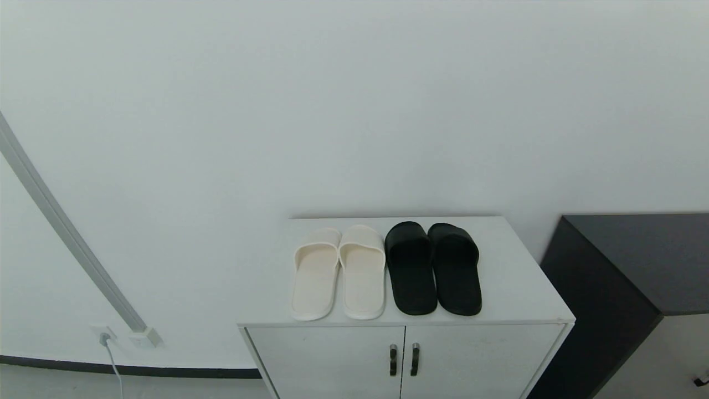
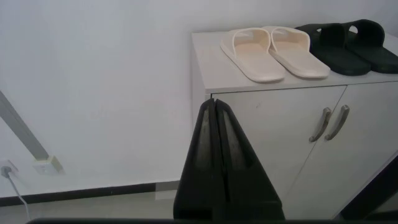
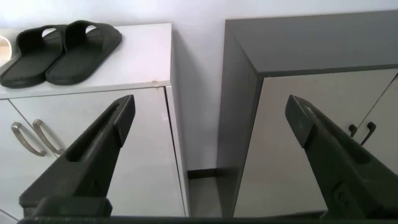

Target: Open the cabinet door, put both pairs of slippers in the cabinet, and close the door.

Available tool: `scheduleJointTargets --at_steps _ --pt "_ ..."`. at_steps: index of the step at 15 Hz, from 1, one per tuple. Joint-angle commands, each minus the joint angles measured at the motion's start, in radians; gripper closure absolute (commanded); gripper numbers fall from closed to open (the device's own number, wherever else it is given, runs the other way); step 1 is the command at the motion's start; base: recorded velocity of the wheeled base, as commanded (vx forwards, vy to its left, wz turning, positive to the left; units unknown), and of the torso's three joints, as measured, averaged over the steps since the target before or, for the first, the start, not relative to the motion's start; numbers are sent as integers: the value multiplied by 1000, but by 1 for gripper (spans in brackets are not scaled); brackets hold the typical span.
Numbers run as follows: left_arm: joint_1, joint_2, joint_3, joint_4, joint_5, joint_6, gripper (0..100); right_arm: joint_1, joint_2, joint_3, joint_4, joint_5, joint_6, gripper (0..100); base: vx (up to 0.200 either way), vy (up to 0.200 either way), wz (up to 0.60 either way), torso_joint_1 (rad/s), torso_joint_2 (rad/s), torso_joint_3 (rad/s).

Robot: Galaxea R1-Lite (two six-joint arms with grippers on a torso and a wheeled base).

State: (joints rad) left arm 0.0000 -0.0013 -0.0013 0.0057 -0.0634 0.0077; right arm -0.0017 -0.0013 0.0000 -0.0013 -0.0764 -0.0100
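Cream slippers [image 1: 354, 277], black slippers [image 1: 421, 271] on cabinet [image 1: 520, 288], apart from left end effector [image 2: 214, 102]

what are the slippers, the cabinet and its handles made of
Cream slippers: probably moulded foam or rubber; each looks one-piece and matte.
Black slippers: likely the same; matte, no seams visible.
Cabinet: seemingly laminated board; flat, smooth white panels with sharp edges.
Handles: likely metal; thin curved bars with a dull grey sheen.
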Motion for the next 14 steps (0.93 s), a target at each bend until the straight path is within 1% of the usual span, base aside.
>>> scheduleJointTargets --at_steps 1,14 --pt "0 1 1 0 -1 0 100 0 1 0 0 0 -1 0 0 0 0 0 0 0" --pt "0 1 0 0 1 -2 100 -4 12 -2 -3 6 -16 0 0 0 0 0 0 0"
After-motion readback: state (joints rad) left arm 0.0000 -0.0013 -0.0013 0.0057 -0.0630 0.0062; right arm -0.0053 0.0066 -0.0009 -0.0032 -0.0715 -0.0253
